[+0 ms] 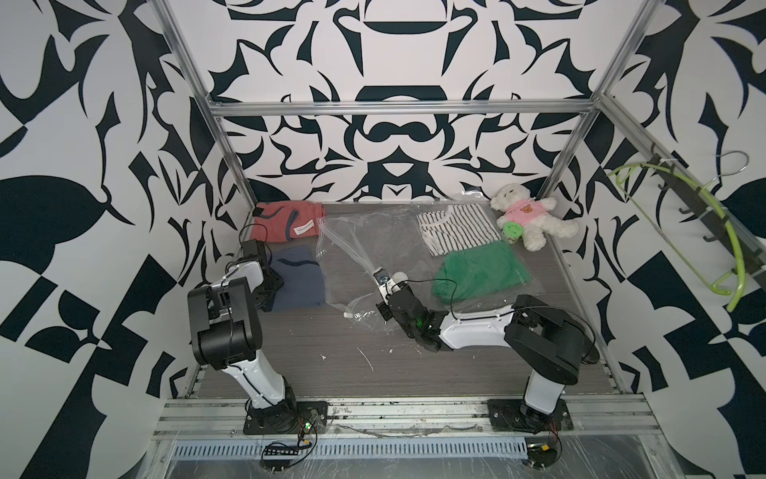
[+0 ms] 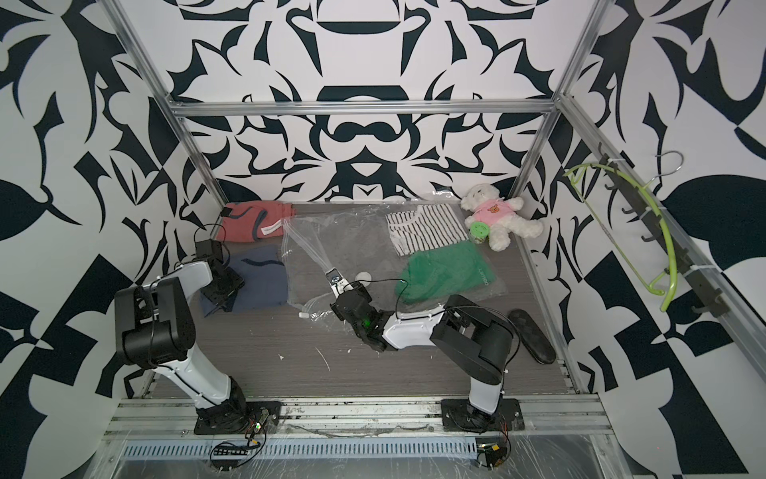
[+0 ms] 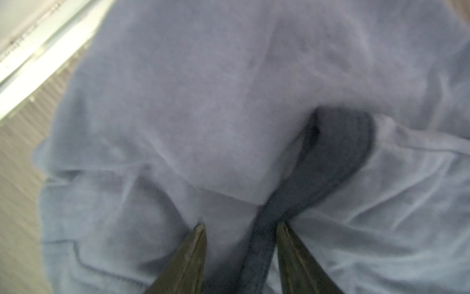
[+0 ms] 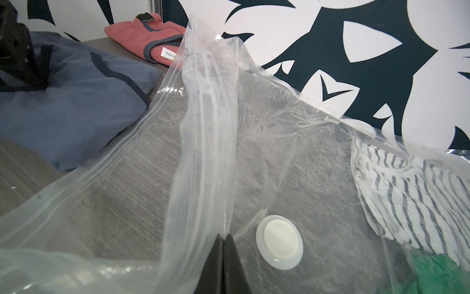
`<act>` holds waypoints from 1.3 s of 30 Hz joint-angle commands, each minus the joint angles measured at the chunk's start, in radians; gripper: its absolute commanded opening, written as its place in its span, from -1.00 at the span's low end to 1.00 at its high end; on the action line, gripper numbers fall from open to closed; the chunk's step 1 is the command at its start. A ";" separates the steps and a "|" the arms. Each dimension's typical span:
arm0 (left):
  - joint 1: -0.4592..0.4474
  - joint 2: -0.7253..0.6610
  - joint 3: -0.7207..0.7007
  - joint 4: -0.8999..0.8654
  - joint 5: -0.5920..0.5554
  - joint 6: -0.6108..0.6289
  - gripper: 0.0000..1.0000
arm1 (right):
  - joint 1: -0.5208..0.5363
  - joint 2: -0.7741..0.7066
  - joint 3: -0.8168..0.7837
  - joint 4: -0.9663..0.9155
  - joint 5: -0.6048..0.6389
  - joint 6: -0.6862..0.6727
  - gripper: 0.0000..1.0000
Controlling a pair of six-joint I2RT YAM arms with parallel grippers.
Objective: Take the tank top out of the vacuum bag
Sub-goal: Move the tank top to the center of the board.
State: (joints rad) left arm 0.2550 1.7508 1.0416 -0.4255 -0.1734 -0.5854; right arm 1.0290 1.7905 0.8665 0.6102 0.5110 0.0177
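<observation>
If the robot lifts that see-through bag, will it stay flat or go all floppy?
Probably floppy: where the right gripper pinches the bag, the plastic rises in a soft wrinkled ridge. It looks shiny, so it may slip. The striped top inside would likely drag that end down.

Both top views look down from high at the front edge, over the arm bases, toward the patterned back wall, taking in the whole surface (image 1: 331,352). The left wrist camera sits close over the blue garment (image 3: 203,101), its fingers (image 3: 189,262) in frame. The right wrist camera looks low across the vacuum bag (image 4: 292,157) and also catches that garment.
</observation>
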 commanded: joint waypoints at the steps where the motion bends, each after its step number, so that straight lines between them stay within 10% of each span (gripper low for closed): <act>1: 0.008 0.065 0.075 -0.045 0.011 0.041 -0.01 | 0.000 -0.039 0.015 0.031 0.038 0.001 -0.89; 19: 0.003 0.055 0.212 -0.091 -0.051 0.131 0.01 | 0.000 -0.059 0.002 0.040 0.044 -0.007 -0.90; 39: -0.307 0.059 0.198 -0.082 0.072 0.000 0.13 | 0.000 -0.049 0.006 0.036 0.043 -0.009 -0.90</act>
State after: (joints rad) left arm -0.0471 1.7950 1.2583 -0.5117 -0.1349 -0.5537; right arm 1.0290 1.7855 0.8665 0.6106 0.5209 0.0174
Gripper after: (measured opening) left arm 0.563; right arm 0.052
